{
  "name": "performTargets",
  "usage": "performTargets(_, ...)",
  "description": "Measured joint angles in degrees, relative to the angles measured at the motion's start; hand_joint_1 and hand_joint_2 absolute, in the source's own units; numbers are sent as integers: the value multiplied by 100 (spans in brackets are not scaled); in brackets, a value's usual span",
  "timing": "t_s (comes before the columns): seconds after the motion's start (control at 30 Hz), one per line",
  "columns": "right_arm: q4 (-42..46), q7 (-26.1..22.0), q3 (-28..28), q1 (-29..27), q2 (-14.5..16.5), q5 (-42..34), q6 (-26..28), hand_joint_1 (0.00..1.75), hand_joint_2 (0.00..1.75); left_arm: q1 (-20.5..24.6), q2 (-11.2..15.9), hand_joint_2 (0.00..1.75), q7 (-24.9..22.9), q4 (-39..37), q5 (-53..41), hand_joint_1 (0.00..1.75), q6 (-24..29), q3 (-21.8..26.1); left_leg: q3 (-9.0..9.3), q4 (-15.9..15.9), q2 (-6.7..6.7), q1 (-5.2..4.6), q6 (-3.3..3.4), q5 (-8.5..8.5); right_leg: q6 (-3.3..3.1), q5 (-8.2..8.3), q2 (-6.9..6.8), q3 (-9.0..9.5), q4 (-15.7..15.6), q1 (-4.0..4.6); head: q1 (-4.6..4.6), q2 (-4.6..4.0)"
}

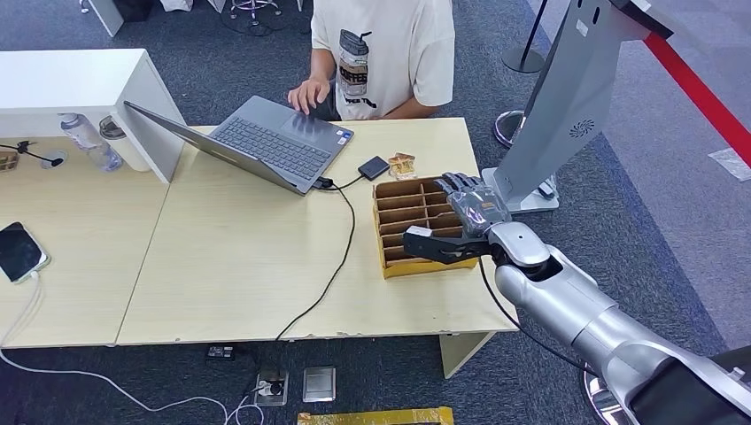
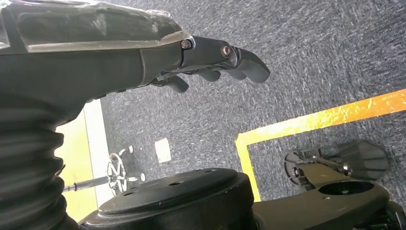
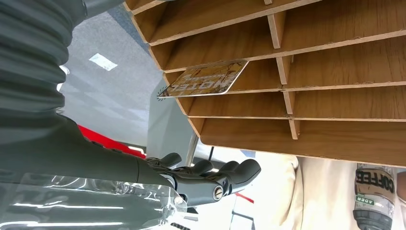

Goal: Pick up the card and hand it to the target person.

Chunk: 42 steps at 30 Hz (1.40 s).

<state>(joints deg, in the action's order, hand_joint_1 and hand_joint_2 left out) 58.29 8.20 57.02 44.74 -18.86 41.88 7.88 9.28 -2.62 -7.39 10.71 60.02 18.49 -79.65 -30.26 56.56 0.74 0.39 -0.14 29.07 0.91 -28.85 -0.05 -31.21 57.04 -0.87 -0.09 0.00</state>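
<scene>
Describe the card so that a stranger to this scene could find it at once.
Start at the light wooden table and go to the brown slotted organiser box at its right end, under the robot's right hand. The card sticks out of one of its slots. It is the one printed item among bare wooden dividers, rounded at the corners and lettered "HOTEL".

**Even indoor light, sharp overhead view, darker wrist views**

The head view is bright and evenly lit, with soft, faint shadows on the table (image 1: 230, 257). The left hand (image 2: 210, 62) is dim and silhouetted. Glare streaks the right wrist cover; the background there looks overexposed, possibly blurred.
</scene>
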Motion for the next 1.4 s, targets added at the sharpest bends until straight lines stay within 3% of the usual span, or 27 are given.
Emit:
performTargets(0.27,0,0,-1,-6,-13,-9,28,8,175,1,0,175,5,0,-3,0,-8,-13,0,0,0,0,0,0,0,0,0,0,0,0,1,1)
performTargets(0.43,0,-3,0,-8,-27,-9,32,25,175,2,0,175,5,0,-3,0,-9,-31,0,0,0,0,0,0,0,0,0,0,0,0,1,0)
performTargets(0.67,0,-3,2,-10,-36,-9,32,35,175,3,0,175,4,0,-3,0,-14,-44,0,0,0,0,0,0,0,0,0,0,0,0,0,1)
performTargets(0.9,0,-5,11,-10,-36,-9,27,26,175,3,0,175,3,0,-3,0,-20,-46,0,0,0,0,0,0,0,0,0,0,0,0,0,1)
performTargets(1.4,0,-16,31,-10,-37,-19,25,36,175,4,1,175,3,0,-3,0,-20,-66,0,0,0,0,0,0,0,0,0,0,0,0,1,0)
